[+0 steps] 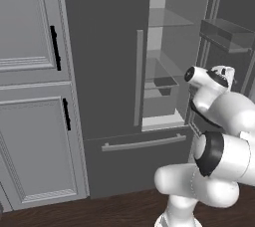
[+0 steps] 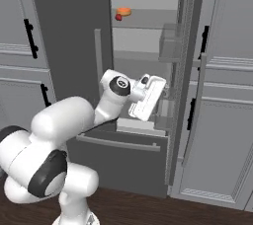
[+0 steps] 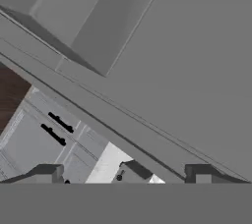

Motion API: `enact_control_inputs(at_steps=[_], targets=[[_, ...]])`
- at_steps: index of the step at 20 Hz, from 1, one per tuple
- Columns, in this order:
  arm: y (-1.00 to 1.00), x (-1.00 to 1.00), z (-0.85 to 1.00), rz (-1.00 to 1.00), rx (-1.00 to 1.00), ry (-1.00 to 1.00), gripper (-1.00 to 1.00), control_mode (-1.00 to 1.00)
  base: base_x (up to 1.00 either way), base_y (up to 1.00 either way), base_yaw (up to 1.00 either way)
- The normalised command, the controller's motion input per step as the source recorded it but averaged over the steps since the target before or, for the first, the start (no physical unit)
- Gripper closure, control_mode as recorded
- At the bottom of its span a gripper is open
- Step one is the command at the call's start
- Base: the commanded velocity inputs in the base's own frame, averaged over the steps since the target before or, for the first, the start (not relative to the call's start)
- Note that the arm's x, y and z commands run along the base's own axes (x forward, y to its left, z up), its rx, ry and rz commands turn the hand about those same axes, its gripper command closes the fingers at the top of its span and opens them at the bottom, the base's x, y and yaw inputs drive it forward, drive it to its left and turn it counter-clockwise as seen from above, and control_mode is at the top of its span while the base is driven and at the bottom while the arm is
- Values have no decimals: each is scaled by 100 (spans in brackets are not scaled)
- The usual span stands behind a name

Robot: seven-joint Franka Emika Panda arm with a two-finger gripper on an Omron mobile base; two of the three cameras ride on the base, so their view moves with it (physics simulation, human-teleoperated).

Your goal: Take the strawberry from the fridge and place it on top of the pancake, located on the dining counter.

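Matt dark grey fridge (image 1: 107,47) skin with smooth satin-grey bar handles (image 1: 139,76), clear glass shelves (image 2: 143,19) above the jaws, matt panelled light grey cabinets (image 1: 27,32) with glossy black handles (image 1: 55,48), dark wood-grain floor (image 1: 99,211) below.

The dark grey fridge (image 2: 69,46) stands with its right door open. The tiny dark-red strawberry (image 2: 118,17) sits on an upper shelf inside.
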Motion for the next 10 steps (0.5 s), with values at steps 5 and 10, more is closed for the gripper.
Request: enact_control_inputs(at_steps=[5,10], targets=[[100,-1,5,0,34,-16,-100,-100,0,0,0],[100,1,1,-4,43,-15,-100,-100,0,0,0]])
